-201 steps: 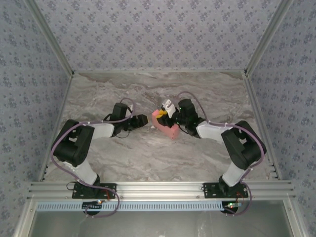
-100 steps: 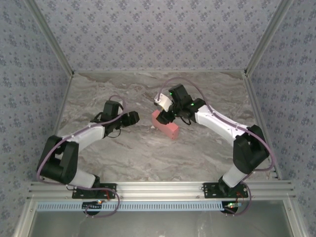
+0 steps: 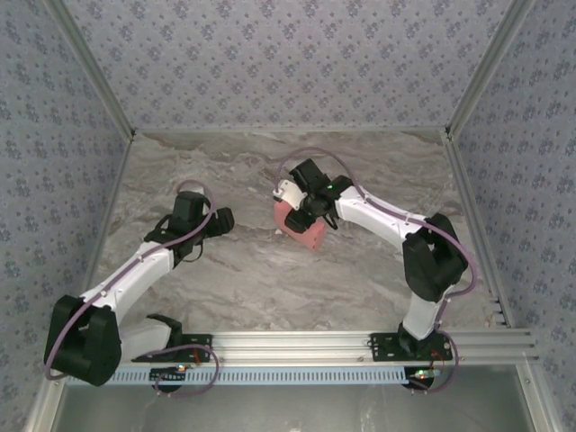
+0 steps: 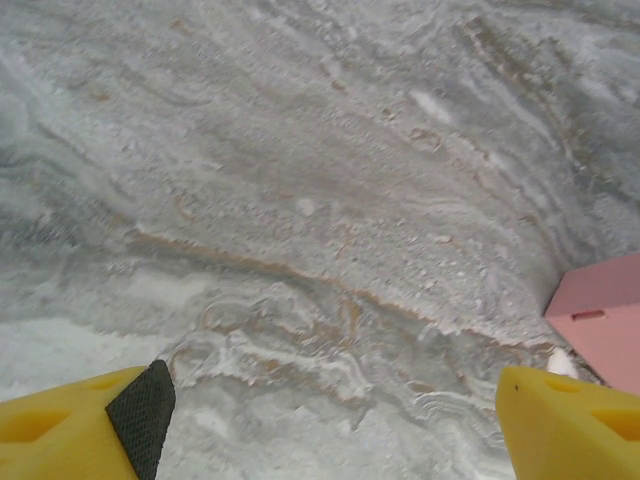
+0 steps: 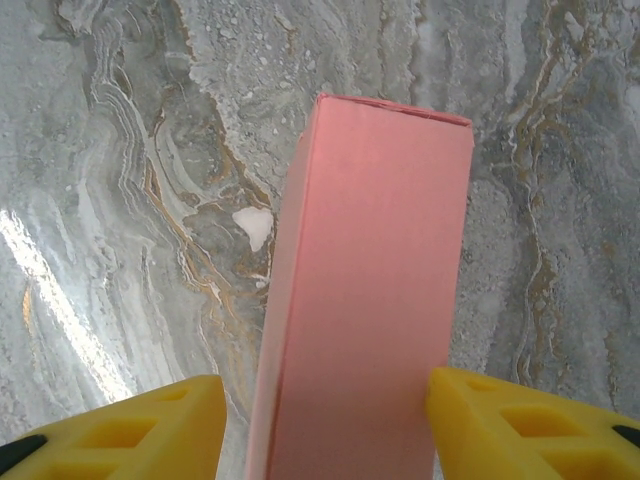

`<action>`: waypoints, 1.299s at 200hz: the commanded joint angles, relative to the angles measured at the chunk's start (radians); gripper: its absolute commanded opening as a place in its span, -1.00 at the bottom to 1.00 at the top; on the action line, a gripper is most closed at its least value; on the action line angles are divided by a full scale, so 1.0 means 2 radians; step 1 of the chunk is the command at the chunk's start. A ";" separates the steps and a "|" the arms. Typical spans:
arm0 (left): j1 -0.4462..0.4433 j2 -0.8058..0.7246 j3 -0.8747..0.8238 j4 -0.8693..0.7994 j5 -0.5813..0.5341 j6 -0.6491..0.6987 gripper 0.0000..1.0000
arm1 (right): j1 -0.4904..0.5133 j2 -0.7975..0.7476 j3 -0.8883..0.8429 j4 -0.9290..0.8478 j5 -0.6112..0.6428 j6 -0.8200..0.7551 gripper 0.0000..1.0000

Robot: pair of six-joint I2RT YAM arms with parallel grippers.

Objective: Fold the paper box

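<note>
The paper box [image 3: 304, 232] is a closed salmon-pink rectangular box lying on the marble table, near the centre. My right gripper [image 3: 291, 209] hovers over its far-left end. In the right wrist view the box [image 5: 370, 270] runs lengthwise between the yellow fingers of my right gripper [image 5: 325, 385]. The right finger sits at the box's edge and the left finger [image 5: 170, 415] stands off with a gap, so it is open. My left gripper [image 3: 223, 219] is off to the left, open over bare marble [image 4: 335, 400], and the box's corner [image 4: 605, 315] shows at that view's right edge.
The marble tabletop [image 3: 225, 279] is walled by patterned panels on three sides. An aluminium rail [image 3: 288, 342] runs along the near edge. A small white fleck [image 5: 252, 224] lies on the table left of the box.
My left gripper has pulled away from the box to the left. My right gripper has turned at the wrist over the box's far end. The box has shifted slightly left.
</note>
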State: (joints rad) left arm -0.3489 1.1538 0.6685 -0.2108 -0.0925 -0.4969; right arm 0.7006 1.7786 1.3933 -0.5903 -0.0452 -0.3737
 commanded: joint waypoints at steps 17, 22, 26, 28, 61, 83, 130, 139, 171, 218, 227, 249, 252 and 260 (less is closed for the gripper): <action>0.004 -0.027 -0.010 -0.021 -0.030 0.010 0.71 | 0.013 0.016 0.014 -0.064 -0.006 -0.031 0.16; 0.004 -0.029 -0.011 -0.022 -0.031 0.011 0.72 | 0.016 0.013 0.013 -0.061 -0.004 -0.033 0.17; 0.004 -0.030 -0.011 -0.022 -0.032 0.010 0.72 | 0.017 0.011 0.012 -0.059 -0.002 -0.034 0.17; 0.005 -0.030 -0.010 -0.023 -0.031 0.010 0.72 | 0.019 0.009 0.011 -0.058 -0.003 -0.035 0.17; 0.005 -0.033 -0.012 -0.022 -0.028 0.012 0.72 | 0.015 -0.016 0.017 -0.033 -0.020 -0.028 0.20; 0.005 -0.034 -0.009 -0.028 -0.028 0.013 0.72 | 0.007 -0.027 0.026 -0.028 -0.019 -0.022 0.22; 0.005 -0.054 -0.021 -0.030 -0.040 0.015 0.88 | -0.003 -0.025 0.009 -0.013 -0.004 0.000 0.27; 0.005 -0.056 -0.021 -0.034 -0.044 0.015 0.92 | -0.005 -0.025 0.002 -0.008 -0.010 0.006 0.28; 0.005 -0.058 -0.024 -0.032 -0.048 0.021 0.93 | -0.011 0.000 -0.008 -0.008 -0.047 0.021 0.29; 0.005 -0.063 -0.027 -0.031 -0.048 0.024 0.93 | -0.012 0.037 -0.009 0.005 -0.056 0.016 0.22; 0.005 -0.063 -0.026 -0.034 -0.049 0.024 0.93 | -0.012 0.039 -0.009 0.004 -0.055 0.002 0.19; 0.005 -0.068 -0.027 -0.039 -0.053 0.024 0.93 | -0.006 0.037 -0.012 0.007 -0.027 -0.056 0.02; 0.005 -0.069 -0.028 -0.037 -0.054 0.024 0.93 | -0.003 0.036 -0.013 0.009 -0.017 -0.067 -0.01; 0.005 -0.071 -0.032 -0.033 -0.058 0.024 0.93 | 0.006 0.032 -0.021 0.019 0.009 -0.101 -0.01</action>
State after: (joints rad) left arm -0.3466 1.0389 0.6178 -0.2707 -0.1745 -0.4629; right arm 0.6853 1.8561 1.3758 -0.5762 -0.1181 -0.4095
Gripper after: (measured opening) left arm 0.965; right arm 0.504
